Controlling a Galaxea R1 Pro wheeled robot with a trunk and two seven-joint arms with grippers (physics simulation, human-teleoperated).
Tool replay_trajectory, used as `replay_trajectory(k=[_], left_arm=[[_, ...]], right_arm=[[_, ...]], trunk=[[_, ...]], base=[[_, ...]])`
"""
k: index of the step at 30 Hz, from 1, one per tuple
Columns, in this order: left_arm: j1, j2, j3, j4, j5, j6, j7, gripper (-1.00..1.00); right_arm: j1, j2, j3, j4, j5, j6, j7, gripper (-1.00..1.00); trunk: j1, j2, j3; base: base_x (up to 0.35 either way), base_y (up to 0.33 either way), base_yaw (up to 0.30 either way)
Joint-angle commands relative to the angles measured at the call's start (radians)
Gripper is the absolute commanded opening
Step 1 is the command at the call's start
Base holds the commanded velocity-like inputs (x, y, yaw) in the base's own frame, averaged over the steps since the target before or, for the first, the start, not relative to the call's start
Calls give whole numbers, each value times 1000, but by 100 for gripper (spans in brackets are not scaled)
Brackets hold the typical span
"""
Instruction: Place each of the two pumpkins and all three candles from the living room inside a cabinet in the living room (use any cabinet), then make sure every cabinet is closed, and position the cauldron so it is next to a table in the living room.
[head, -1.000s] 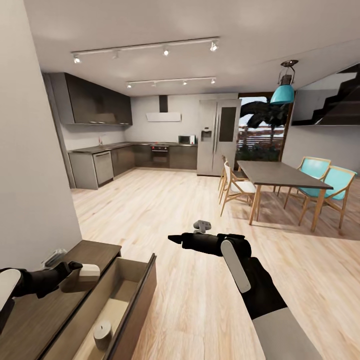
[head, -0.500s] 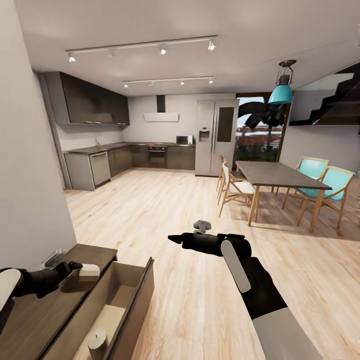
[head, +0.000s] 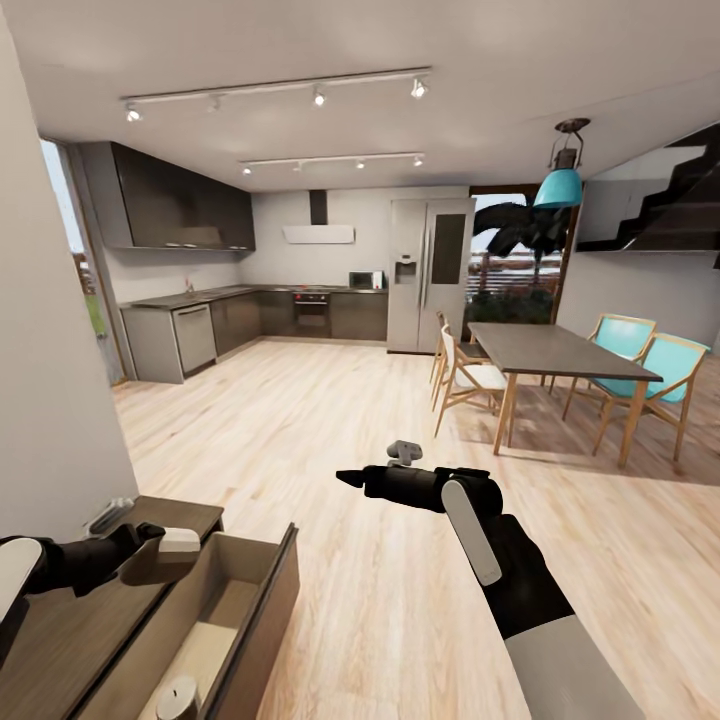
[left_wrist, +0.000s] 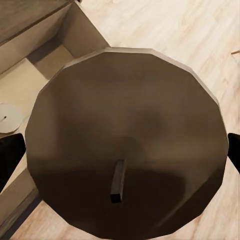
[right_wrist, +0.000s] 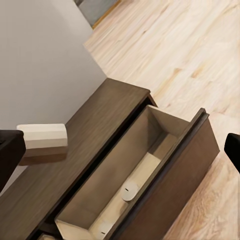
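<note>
**Candle in the left gripper, over the cabinet with its drawer open**

Our left gripper (head: 150, 548) is clamped on a candle (head: 165, 555), a short cream cylinder lying on its side between the black fingers. In the left wrist view the candle's round end (left_wrist: 125, 140) faces us, shaded brown, with its short wick (left_wrist: 117, 181) sticking out, and a black fingertip (left_wrist: 9, 157) shows at either side of it. In the head view the held candle hangs above the dark top of the cabinet (head: 60, 630), at about 8 o'clock in that picture, just beside the open drawer (head: 215, 620).

In the right wrist view the same candle (right_wrist: 44, 142) shows over the cabinet top (right_wrist: 75, 165), apart from the wood. The drawer (right_wrist: 145, 175) is pulled out, its pale inside bare to the camera. Two more candles stand upright on its floor: one (right_wrist: 129, 191) near the middle, the other (right_wrist: 104, 229) toward the near end. In the head view one of them (head: 177, 697) shows at 7 o'clock, low in the drawer.

Our right gripper (head: 350, 479) is held out over the wooden floor (head: 330, 420), near the centre of the head view, well apart from the cabinet. We cannot tell whether its fingers are apart or together; in the right wrist view a dark fingertip (right_wrist: 9, 155) shows at each edge.

Beyond, a dining table (head: 555, 350) with teal chairs (head: 665, 370) stands at 2 o'clock, a fridge (head: 432, 272) at 12, and grey kitchen units (head: 200, 330) at 10 o'clock.
</note>
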Motion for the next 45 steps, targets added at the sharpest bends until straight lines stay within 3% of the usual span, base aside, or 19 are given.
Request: replay_trajectory(k=[1,24,45], left_arm=[[-1,0,1,-1,9,3,8,-100],[-1,-2,-6,-1,9,3,8,-100],[-1,-2,-8,-1,9,3,8,-100]], right_arm=[[-1,0,-1,0,8,4,8,100],[-1,0,-1,0,7,4,8,100],[-1,0,-1,0,7,4,8,100]], trunk=[[0,-1,-1],[0,-1,-1],[0,-1,1]], base=[[59,-34,0],[57,-20,0],[161,-18,-32]])
